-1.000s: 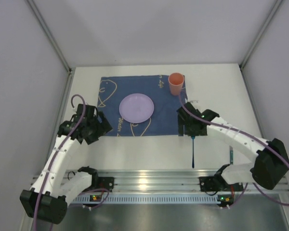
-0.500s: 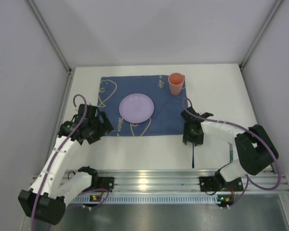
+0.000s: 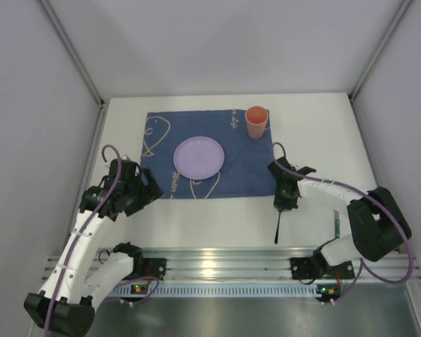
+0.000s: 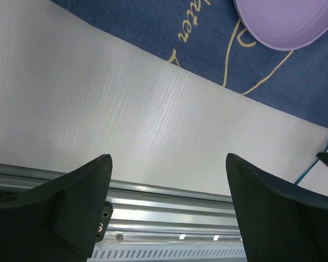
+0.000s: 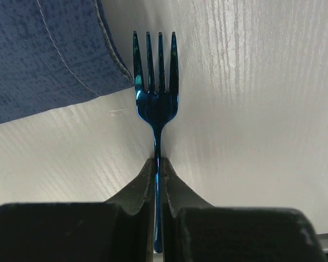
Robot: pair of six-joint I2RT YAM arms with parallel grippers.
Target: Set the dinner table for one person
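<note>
Right pincer point(image 5: 157, 166) has just clamped the blue fork point(image 5: 156, 103) by its handle, mid-frame; lifting looks possible; left pincer point(image 4: 168, 162) gapes wide, empty.

Pale grey walls point(image 3: 217, 42) close in on three sides — plain, evenly lit, joined by slim metal struts point(image 3: 71, 53) at the back corners. An aluminium rail point(image 3: 224, 261) runs along the near edge of the white table point(image 3: 323, 133).

Left tool point(image 4: 168, 164) wide, right tool point(image 5: 157, 164) clamped

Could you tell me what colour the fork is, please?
The fork is shiny metallic blue, best seen in the right wrist view.
</note>
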